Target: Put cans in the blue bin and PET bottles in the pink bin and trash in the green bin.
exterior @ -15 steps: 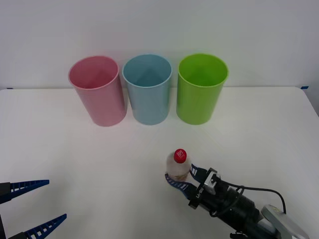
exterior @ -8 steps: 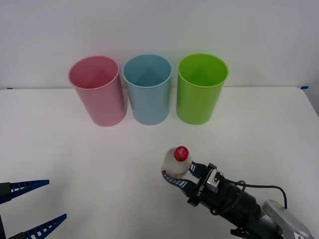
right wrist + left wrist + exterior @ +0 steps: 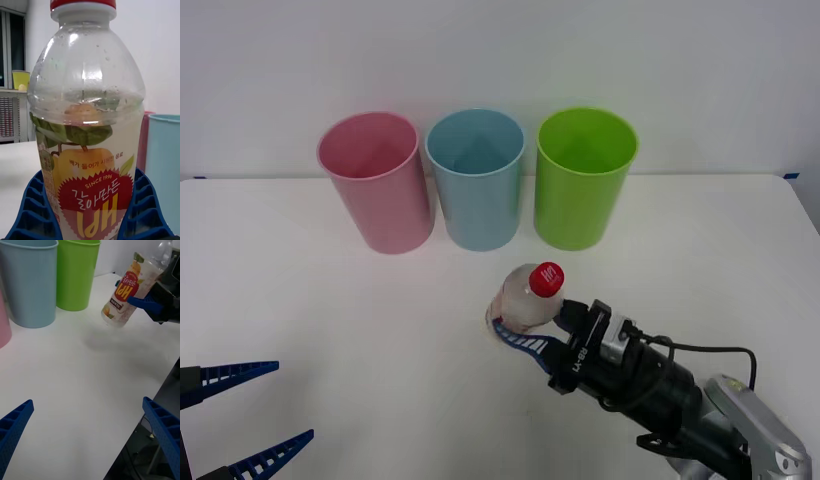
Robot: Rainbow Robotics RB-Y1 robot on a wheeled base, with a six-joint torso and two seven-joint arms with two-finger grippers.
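The right gripper (image 3: 525, 325), reaching in from the lower right of the front view, had its blue ribbed fingers (image 3: 35, 210) closed around the label of the PET bottle (image 3: 525, 298). The bottle sat just below the middle of the frame, tilted with its red cap (image 3: 549, 277) toward the upper right and its base clear of the white table (image 3: 330, 330) (a soft shadow lay under it in the left wrist view). Across the upper middle of the front view stood the pink bin (image 3: 377, 182), the blue bin (image 3: 476, 178) and the green bin (image 3: 584, 177), upright in a close row, left to right. The left gripper (image 3: 258, 417) waited at the lower left corner, its fingers spread wide and holding nothing.
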